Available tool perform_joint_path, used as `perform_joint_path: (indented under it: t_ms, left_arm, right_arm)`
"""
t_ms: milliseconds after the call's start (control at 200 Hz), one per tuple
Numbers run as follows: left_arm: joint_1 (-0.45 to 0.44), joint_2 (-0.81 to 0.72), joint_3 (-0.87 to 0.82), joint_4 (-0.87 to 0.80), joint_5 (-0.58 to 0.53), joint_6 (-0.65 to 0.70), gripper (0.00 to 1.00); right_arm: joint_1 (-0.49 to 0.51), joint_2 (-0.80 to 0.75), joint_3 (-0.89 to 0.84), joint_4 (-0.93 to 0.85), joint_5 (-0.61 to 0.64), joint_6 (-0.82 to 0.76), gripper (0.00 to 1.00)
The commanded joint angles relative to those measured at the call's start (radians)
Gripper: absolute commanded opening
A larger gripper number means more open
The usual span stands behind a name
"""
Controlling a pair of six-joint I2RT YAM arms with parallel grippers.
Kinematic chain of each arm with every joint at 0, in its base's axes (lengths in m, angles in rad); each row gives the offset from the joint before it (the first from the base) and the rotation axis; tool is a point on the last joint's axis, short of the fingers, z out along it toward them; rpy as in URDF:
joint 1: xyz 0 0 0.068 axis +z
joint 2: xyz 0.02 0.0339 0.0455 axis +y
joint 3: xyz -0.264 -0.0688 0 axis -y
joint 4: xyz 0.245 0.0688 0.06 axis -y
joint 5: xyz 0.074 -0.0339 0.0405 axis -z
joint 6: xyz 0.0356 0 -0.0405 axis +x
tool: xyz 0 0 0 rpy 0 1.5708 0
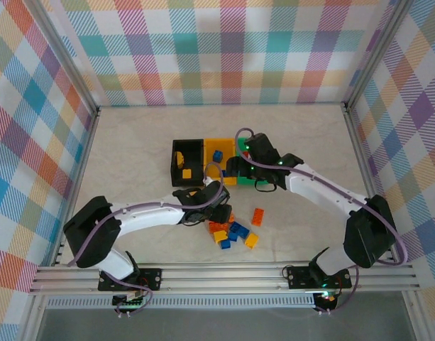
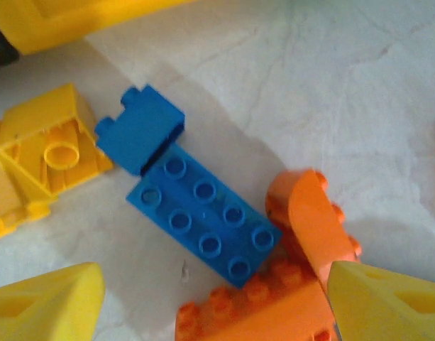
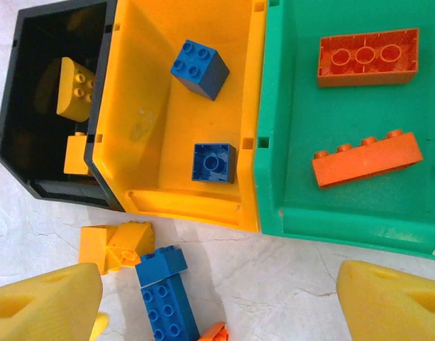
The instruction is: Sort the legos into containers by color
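1. in the row of three joined bins i count six legos: two yellow bricks [image 3: 76, 89] in the black bin [image 3: 54, 190], two blue bricks [image 3: 199, 67] in the yellow bin [image 3: 160, 121], and two orange bricks [image 3: 366, 158] in the green bin [image 3: 309, 213].
2. my right gripper [image 3: 217, 302] hangs over the bins' near edge, fingers spread wide with nothing between them.
3. on the table [image 2: 331, 85] just in front of the bins i see two touching yellow bricks [image 2: 50, 149], one small blue brick [image 2: 139, 128] and one long blue brick [image 2: 203, 217] with eight studs. the two blue ones touch.
4. my left gripper [image 2: 217, 305] sits low over them, fingers spread, pinching nothing. the long blue brick lies between the fingers with a gap on each side.
5. two loose orange bricks [image 2: 313, 220] crowd the long blue brick's end.
6. from above, the loose pile [image 1: 231, 233] is too bunched for me to count. one lone orange brick [image 1: 257, 217] lies just to its right.
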Motion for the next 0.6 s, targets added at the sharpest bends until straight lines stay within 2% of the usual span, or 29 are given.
perform_joint_path:
  t_ms: [0, 100, 245, 470, 595]
  left_arm:
    - [0.024, 0.061, 0.042, 0.037, -0.024, -0.027, 0.82]
    - [0.026, 0.121, 0.061, 0.036, -0.043, -0.049, 0.82]
    - [0.029, 0.149, 0.027, 0.017, -0.079, -0.078, 0.73]
    - [0.033, 0.054, -0.137, -0.011, -0.104, -0.113, 0.64]
    - [0.041, -0.029, -0.208, -0.053, -0.124, -0.123, 0.63]
  right_arm:
    - [-0.002, -0.042, -0.014, 0.033, 0.024, 0.005, 0.86]
    - [-0.005, -0.055, -0.015, 0.025, 0.031, -0.005, 0.86]
    - [-0.011, -0.079, -0.028, 0.019, 0.033, -0.011, 0.87]
    - [-0.017, -0.107, -0.06, 0.038, 0.023, -0.002, 0.87]
    - [-0.019, -0.107, -0.064, 0.044, 0.017, 0.006, 0.87]
